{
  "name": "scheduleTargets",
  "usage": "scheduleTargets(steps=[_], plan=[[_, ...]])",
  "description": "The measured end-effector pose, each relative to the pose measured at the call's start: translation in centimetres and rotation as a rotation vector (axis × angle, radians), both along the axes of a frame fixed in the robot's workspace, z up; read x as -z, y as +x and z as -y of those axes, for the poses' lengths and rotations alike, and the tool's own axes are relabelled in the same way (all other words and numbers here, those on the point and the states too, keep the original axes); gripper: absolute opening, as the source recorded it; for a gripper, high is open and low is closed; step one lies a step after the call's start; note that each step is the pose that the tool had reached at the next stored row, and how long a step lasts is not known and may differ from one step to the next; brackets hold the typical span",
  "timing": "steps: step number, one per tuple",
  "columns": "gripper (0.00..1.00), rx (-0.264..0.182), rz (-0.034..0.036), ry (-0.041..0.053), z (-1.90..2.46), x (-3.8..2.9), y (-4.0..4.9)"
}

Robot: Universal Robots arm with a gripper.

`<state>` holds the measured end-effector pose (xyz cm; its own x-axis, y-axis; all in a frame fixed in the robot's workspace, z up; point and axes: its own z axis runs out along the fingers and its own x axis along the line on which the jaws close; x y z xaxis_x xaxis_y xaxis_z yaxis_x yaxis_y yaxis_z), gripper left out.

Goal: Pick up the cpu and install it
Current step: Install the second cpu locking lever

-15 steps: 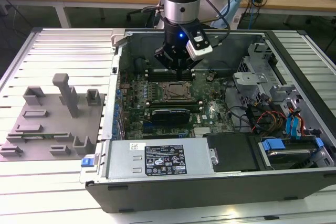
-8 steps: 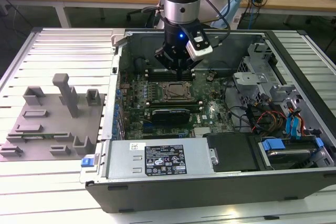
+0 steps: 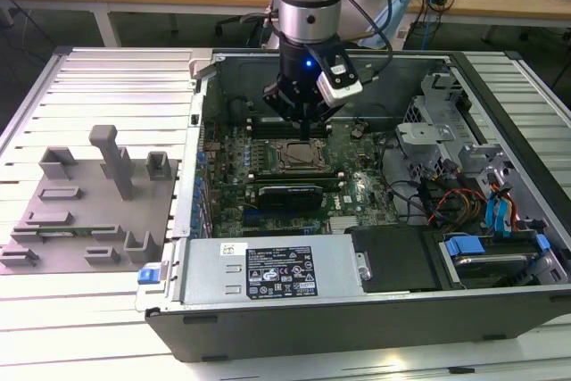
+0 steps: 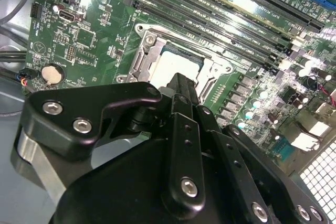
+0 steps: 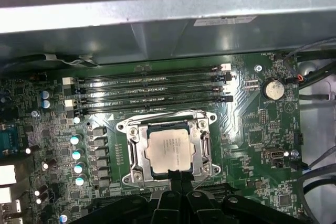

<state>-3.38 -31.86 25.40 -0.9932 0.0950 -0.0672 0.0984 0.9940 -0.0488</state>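
Gripper (image 3: 306, 131) — black, on the arm at upper centre of the exterior view — hangs over the socket (image 3: 299, 156) inside the open computer case (image 3: 357, 310). Its fingers (image 5: 176, 176) look drawn narrowly together, tips at the chip's near edge; whether they touch it cannot be made out. Chip (image 5: 169, 149) — the cpu, silvery square — lies inside the socket's metal frame (image 5: 202, 148) on the green motherboard (image 5: 252, 129); in the second wrist view the fingers (image 4: 184, 90) hide part of it. Grey tray (image 3: 89, 211) sits at left.
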Motion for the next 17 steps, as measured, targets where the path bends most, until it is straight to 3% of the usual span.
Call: scheduleTargets(steps=[4,9,17], plan=[[0.11,0.0,0.0001,0.0,0.42,0.0,0.0],[0.11,0.0,-0.0003,-0.0004,0.63,0.01,0.0],[0.11,0.0,-0.0006,-0.0004,1.62,0.32,-0.02]])
